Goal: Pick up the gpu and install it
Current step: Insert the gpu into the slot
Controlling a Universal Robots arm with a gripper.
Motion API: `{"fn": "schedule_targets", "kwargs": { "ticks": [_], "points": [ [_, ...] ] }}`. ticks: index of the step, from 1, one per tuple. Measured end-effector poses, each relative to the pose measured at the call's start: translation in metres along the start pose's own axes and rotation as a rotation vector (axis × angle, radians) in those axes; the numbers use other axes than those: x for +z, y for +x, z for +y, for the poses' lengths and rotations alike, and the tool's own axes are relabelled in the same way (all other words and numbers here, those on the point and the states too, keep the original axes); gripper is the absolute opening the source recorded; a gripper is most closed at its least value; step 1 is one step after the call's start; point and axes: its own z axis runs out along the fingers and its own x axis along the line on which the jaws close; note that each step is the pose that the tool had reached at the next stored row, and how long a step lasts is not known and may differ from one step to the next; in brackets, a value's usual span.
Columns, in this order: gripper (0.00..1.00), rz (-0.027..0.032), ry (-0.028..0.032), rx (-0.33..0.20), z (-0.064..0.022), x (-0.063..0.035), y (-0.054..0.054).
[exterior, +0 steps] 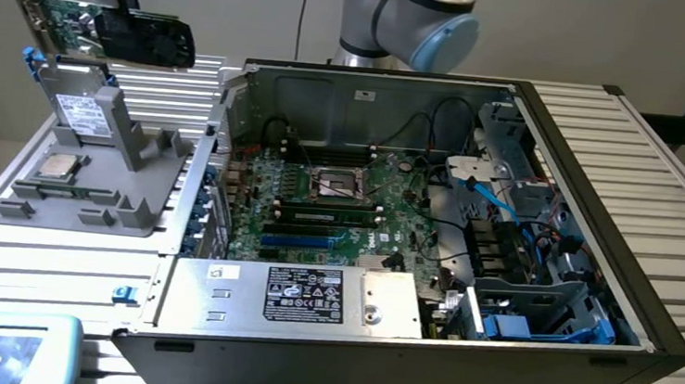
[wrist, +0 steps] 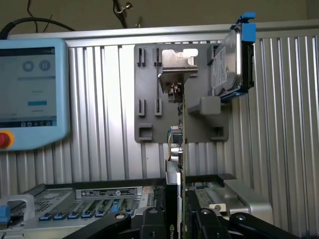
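Holding the gpu [exterior: 145,37] edge-on in the gripper [wrist: 178,221], fingers [wrist: 152,223] partly closed on its board, at the exterior view's upper left above the grey holder [exterior: 110,158], well apart from the open case [exterior: 325,107], risking a twist or slip from so narrow a pinch.

The gpu [exterior: 133,36] hangs above the holder [exterior: 74,210]; the case [exterior: 326,93] lies at the exterior view's right.

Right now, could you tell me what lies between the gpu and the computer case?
Only bare ribbed tabletop separates gpu and case, in the exterior view.
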Motion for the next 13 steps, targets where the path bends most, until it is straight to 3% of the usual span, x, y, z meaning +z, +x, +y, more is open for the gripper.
{"fn": "schedule_targets", "kwargs": {
  "ticks": [13],
  "points": [
    [0.27,0.0000,0.0000,0.000,-0.0424,0.0010,0.010]
  ]
}}
